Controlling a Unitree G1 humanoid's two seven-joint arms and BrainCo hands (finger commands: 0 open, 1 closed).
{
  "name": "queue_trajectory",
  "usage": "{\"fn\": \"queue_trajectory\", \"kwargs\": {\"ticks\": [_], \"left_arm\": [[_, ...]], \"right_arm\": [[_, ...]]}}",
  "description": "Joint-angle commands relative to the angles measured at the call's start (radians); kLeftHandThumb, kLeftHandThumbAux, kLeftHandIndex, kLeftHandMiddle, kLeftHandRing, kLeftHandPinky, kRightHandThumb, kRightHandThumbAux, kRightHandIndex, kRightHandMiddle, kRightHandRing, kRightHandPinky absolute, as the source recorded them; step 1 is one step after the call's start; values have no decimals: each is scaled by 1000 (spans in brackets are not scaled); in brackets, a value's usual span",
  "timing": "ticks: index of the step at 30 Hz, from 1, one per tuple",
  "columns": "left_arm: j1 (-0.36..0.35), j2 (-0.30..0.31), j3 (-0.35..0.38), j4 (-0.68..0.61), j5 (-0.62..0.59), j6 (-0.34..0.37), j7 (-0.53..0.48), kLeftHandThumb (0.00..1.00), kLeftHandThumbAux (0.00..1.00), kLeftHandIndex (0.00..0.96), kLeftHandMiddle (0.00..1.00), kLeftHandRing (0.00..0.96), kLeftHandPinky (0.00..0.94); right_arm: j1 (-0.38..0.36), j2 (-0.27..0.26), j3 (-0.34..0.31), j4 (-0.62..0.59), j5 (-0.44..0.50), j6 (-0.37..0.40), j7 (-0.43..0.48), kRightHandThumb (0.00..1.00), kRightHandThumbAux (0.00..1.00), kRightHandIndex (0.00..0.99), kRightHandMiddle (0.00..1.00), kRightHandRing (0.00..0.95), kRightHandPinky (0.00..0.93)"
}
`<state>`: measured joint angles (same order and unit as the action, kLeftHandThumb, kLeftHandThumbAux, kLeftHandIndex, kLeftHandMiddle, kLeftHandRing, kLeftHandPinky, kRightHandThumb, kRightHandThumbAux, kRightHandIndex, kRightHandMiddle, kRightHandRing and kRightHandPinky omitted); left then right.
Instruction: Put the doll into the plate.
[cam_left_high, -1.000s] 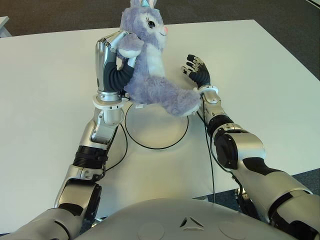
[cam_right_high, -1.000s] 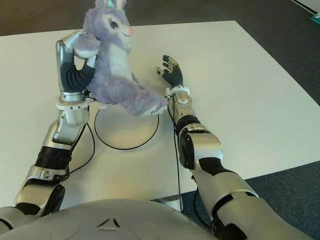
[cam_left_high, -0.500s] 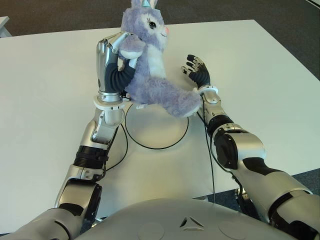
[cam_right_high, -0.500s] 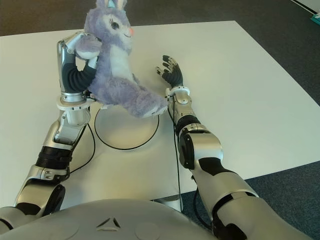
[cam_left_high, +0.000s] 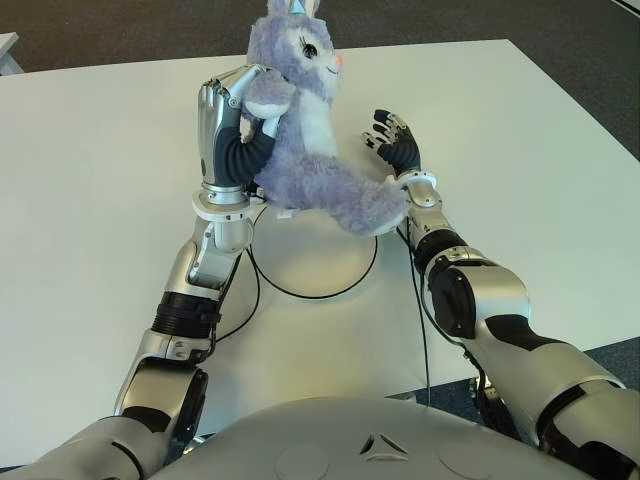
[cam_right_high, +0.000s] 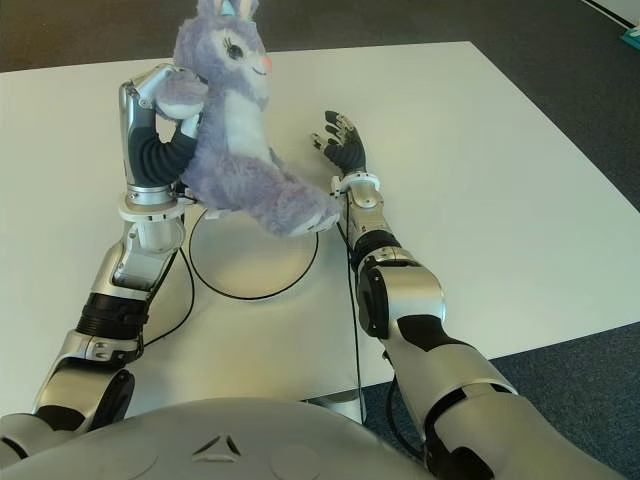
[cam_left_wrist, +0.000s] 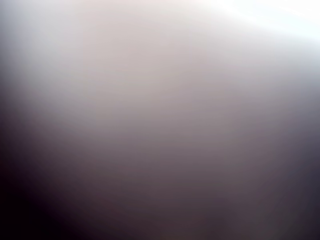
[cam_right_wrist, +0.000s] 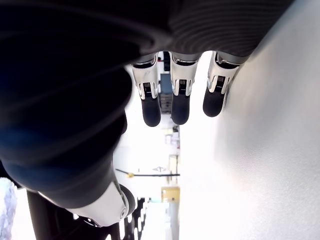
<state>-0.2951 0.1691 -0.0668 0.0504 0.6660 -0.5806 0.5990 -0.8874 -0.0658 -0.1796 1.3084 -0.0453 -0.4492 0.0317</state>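
Nearest the robot, a strip of bare table (cam_left_high: 330, 340) is seen between the near edge and the plate (cam_left_high: 313, 262), which is just a flat white disc with a thin dark rim, sitting about mid-table. A thin black cable (cam_left_high: 240, 300) is run along its left side. Lots of open white surface is left on the far side and out to the right; the right edge of the table is well apart from everything.

The doll (cam_left_high: 305, 130), a purple plush bunny, is held up off the table in the left hand (cam_left_high: 228, 128), over the plate's far edge, so it's not in the plate yet. The forearm is stood nearly upright from the plate's left side, and the fingers are curled around the doll's upper body, just under its raised arm. The doll is tilted, head up and away, legs hanging down toward the plate's right rim. Nothing useful can be made out in the left wrist view, only blur.

The right hand (cam_left_high: 395, 145) is stretched forward just right of the plate, beside the doll's foot, fingers spread and extended, nothing gripped. Whether the foot is touched by it can't be told.
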Motion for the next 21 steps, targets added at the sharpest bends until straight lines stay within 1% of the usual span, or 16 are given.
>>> {"fn": "queue_trajectory", "kwargs": {"ticks": [1, 11, 17, 21], "left_arm": [[3, -5, -9, 1, 5, 10, -2, 735, 693, 444, 847, 861, 831], [15, -10, -16, -13, -37, 35, -56, 730, 693, 444, 825, 848, 820], [35, -17, -23, -33, -97, 32, -105, 729, 694, 444, 835, 853, 855], [36, -20, -26, -27, -126, 14, -123, 731, 693, 444, 848, 861, 846]], "right_arm": [[31, 2, -3, 28, -2, 31, 2, 437, 854, 156, 126, 94, 100], [31, 1, -7, 28, 3, 33, 10, 449, 852, 171, 131, 92, 93], [31, 1, -9, 28, 4, 33, 11, 461, 845, 181, 130, 91, 98], [31, 0, -10, 27, 4, 30, 9, 466, 846, 186, 134, 94, 101]]}}
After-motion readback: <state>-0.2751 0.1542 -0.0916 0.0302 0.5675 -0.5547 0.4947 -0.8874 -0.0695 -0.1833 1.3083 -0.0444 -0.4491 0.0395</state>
